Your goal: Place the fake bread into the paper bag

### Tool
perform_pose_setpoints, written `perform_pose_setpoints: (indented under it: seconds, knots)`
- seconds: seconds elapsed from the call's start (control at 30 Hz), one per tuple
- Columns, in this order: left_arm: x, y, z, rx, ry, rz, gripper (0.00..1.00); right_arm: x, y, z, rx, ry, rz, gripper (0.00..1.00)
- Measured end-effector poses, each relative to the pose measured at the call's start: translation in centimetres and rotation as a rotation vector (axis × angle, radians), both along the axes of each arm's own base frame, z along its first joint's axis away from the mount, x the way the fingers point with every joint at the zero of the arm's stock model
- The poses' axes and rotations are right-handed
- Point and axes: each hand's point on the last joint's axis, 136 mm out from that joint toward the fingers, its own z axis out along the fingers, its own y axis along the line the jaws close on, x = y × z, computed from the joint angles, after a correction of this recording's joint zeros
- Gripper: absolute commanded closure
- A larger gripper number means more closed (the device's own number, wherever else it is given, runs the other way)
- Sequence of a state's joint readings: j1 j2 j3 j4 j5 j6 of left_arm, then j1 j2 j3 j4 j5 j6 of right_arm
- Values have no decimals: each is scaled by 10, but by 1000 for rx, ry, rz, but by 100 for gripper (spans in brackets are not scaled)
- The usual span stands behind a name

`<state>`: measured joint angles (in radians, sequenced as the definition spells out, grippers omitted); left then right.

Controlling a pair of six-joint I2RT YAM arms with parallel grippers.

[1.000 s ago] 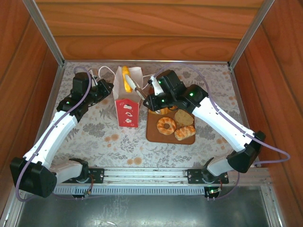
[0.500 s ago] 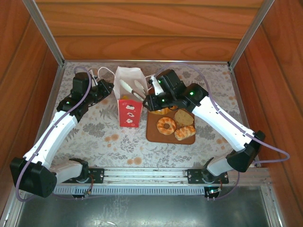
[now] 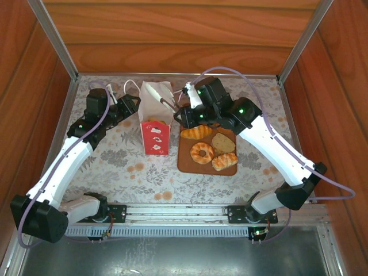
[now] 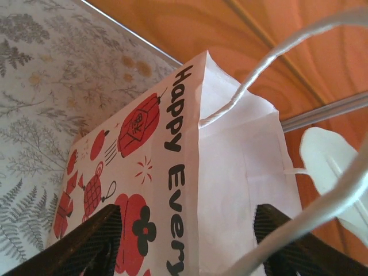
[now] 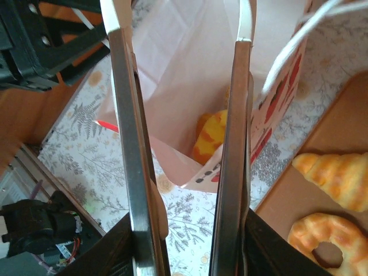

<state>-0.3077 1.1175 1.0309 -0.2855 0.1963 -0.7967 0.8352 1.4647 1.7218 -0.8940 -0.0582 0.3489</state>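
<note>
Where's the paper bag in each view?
Top external: paper bag stands upper centre, left of the brown board.
Left wrist: paper bag fills the centre, red-printed face on the left.
Right wrist: paper bag open mouth at top centre, fake bread inside.
Shared landmark: the floral tablecloth under it.

The bench [image 3: 115,161] is covered edge to edge with a pale cloth printed with grey ferns and faded orange flowers. Wooden walls [image 3: 172,40] close it in on the left, the right and the far side, and a metal rail [image 3: 172,214] runs along its near edge. Two things rest directly on it. A paper bag [image 3: 155,135], white above a red lower band, stands upright near the middle. A flat brown board [image 3: 187,165] lies just beside the bag, to its right, and a narrow strip of cloth shows between them.
</note>
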Motion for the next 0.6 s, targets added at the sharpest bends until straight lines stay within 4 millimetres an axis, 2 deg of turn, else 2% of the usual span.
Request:
perform_pose_setpoints:
  seconds: [0.2,0.4,0.5,0.6]
  knots:
    - [0,11,9,38,-48,35,9,10,-14,42,75,-72,-19,60]
    - [-1,19,15,59,-70,67,5,25,-43,83,139,-155,-80,60]
    - [-6,21,17,58,-83,73,3,36,-69,87,130,-170,-149,61]
    - [-10,24,18,61,-87,76,3,49,-99,78,86,-176,-233,60]
